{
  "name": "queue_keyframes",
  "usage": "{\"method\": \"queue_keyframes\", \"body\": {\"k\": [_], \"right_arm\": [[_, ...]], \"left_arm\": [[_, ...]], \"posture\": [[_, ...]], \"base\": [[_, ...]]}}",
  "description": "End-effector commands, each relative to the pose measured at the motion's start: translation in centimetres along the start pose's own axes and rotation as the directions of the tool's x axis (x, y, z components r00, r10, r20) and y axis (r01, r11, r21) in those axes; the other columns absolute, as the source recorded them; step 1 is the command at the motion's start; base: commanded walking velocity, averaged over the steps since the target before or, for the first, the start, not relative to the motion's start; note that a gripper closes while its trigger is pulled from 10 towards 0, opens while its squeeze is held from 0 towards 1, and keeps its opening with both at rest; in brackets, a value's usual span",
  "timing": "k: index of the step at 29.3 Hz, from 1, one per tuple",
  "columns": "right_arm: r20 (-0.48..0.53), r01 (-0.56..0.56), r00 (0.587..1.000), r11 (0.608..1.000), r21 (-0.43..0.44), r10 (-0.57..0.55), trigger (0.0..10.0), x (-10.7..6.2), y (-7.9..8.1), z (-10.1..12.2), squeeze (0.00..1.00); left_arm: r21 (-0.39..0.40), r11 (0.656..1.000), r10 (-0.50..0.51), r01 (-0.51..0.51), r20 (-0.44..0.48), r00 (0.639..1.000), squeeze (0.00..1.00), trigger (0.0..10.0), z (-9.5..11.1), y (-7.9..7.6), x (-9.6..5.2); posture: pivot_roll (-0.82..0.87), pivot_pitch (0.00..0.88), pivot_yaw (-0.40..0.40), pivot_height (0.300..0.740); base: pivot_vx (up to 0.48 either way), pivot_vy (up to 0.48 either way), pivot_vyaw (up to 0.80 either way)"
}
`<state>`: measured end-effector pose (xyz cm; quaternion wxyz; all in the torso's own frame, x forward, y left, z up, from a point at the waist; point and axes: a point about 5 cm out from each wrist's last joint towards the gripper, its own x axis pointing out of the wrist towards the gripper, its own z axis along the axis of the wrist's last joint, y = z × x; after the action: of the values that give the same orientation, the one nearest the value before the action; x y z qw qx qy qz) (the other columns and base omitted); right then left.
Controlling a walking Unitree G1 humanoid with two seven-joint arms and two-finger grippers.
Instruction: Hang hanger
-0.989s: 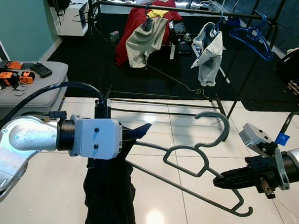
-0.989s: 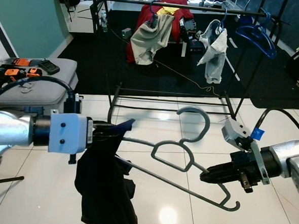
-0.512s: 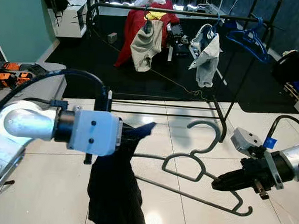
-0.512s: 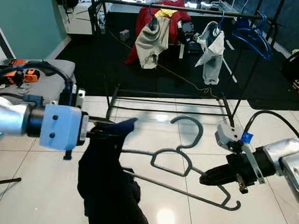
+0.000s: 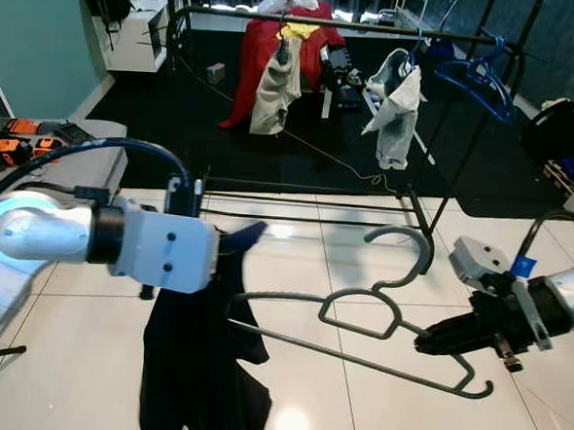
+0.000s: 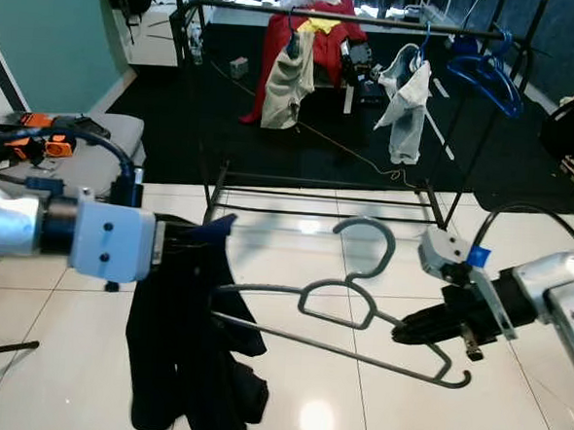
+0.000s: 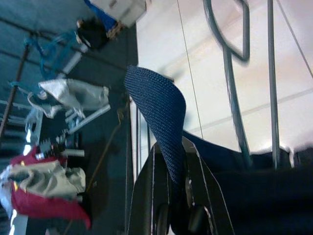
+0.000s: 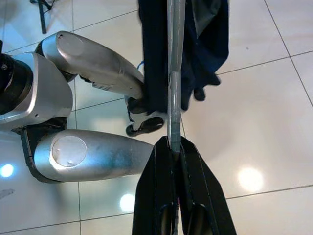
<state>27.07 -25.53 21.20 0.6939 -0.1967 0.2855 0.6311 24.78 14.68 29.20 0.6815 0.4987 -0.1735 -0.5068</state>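
right gripper point(image 5: 434, 336) pinches the grey hanger point(image 5: 359, 312) at its right end, long axis running across to the left gripper point(image 7: 171, 161), clamped on the dark garment point(image 5: 196, 356); the clothes rail point(image 5: 338, 25) stands well ahead.

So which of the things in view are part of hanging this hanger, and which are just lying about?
Part of the job:
grey hanger
dark garment
left gripper
right gripper
clothes rail

Just lying about:
blue hangers
red garment
orange tools
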Motion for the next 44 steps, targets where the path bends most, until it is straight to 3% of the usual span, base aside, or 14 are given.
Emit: {"method": "queue_keyframes", "body": {"k": [1,11,22,24,25,26,27,29,30,32,37,38,39,44], "right_arm": [[0.006,-0.019,1.000,1.000,-0.014,0.020,10.0,0.4,0.0,0.1,0.00],[0.058,0.040,0.998,0.997,-0.059,-0.036,10.0,0.9,-1.2,0.8,0.00],[0.113,0.084,0.991,0.994,-0.071,-0.076,10.0,1.5,-1.7,1.2,0.00],[0.127,0.096,0.988,0.993,-0.073,-0.086,10.0,1.8,-1.9,1.3,0.00],[0.155,0.114,0.983,0.990,-0.080,-0.100,10.0,2.2,-2.2,1.6,0.00],[0.155,0.114,0.983,0.990,-0.080,-0.100,10.0,2.2,-2.2,1.6,0.00],[0.177,0.126,0.978,0.989,-0.084,-0.110,10.0,2.5,-2.4,1.9,0.00],[0.177,0.126,0.978,0.989,-0.084,-0.110,10.0,2.5,-2.4,1.9,0.00],[0.216,0.133,0.970,0.987,-0.091,-0.111,10.0,3.2,-2.5,2.4,0.00],[0.253,0.139,0.961,0.986,-0.097,-0.111,10.0,3.9,-2.6,2.9,0.00],[0.287,0.148,0.951,0.984,-0.101,-0.113,10.0,4.5,-2.7,3.4,0.00],[0.324,0.166,0.938,0.981,-0.098,-0.126,10.0,5.1,-2.8,3.8,0.00],[0.354,0.177,0.926,0.980,-0.092,-0.134,10.0,5.7,-2.8,4.0,0.00],[0.403,0.183,0.905,0.980,-0.083,-0.135,10.0,6.8,-2.7,4.6,0.00]], "left_arm": [[0.021,1.000,0.009,-0.011,0.063,0.998,0.00,10.0,1.2,0.2,0.5],[0.030,0.999,0.026,-0.035,0.260,0.965,0.00,10.0,3.9,0.7,2.2],[-0.023,1.000,0.021,-0.015,0.330,0.944,0.00,10.0,4.5,-0.6,3.6],[-0.061,0.998,0.052,-0.032,0.364,0.930,0.00,10.0,4.8,-0.7,4.3],[-0.153,0.986,0.126,-0.069,0.404,0.906,0.00,10.0,4.9,-0.7,5.4],[-0.153,0.986,0.126,-0.069,0.404,0.906,0.00,10.0,4.9,-0.7,5.4],[-0.230,0.968,0.188,-0.096,0.422,0.887,0.00,10.0,4.9,-0.5,6.2],[-0.230,0.968,0.188,-0.096,0.422,0.887,0.00,10.0,4.9,-0.5,6.2],[-0.303,0.941,0.266,-0.152,0.382,0.885,0.00,10.0,4.0,-0.6,7.6],[-0.337,0.925,0.297,-0.177,0.346,0.890,0.00,10.0,3.3,-0.9,8.7],[-0.359,0.907,0.337,-0.220,0.306,0.890,0.00,10.0,2.8,-0.9,9.5],[-0.397,0.879,0.390,-0.264,0.280,0.877,0.00,10.0,2.6,-0.4,9.9],[-0.422,0.857,0.429,-0.297,0.263,0.864,1.00,10.0,2.5,0.1,9.9],[-0.425,0.848,0.440,-0.316,0.233,0.867,1.00,10.0,2.4,0.3,9.9]], "posture": [[-0.06,0.048,-0.013,0.740],[-0.07,0.047,-0.010,0.740],[-0.06,0.048,-0.009,0.740],[-0.06,0.046,-0.010,0.740],[-0.06,0.046,-0.008,0.740],[-0.06,0.046,-0.008,0.740],[-0.06,0.043,-0.005,0.740],[-0.06,0.043,-0.005,0.740],[-0.07,0.042,-0.001,0.740],[-0.07,0.042,0.001,0.740],[-0.06,0.043,0.003,0.740],[-0.06,0.042,0.007,0.740],[-0.06,0.041,0.009,0.740],[-0.06,0.043,0.012,0.740]], "base": [[0.000,0.000,0.00],[0.000,0.000,0.00],[0.000,0.000,0.00],[0.000,0.000,0.00],[0.000,0.000,0.00],[0.000,0.000,0.00],[0.000,0.000,0.00],[0.000,0.000,0.00],[0.000,0.000,0.00],[0.000,0.000,0.00],[0.000,0.000,0.00],[0.000,0.000,0.00],[0.000,0.000,0.00],[0.000,0.000,0.00]]}}
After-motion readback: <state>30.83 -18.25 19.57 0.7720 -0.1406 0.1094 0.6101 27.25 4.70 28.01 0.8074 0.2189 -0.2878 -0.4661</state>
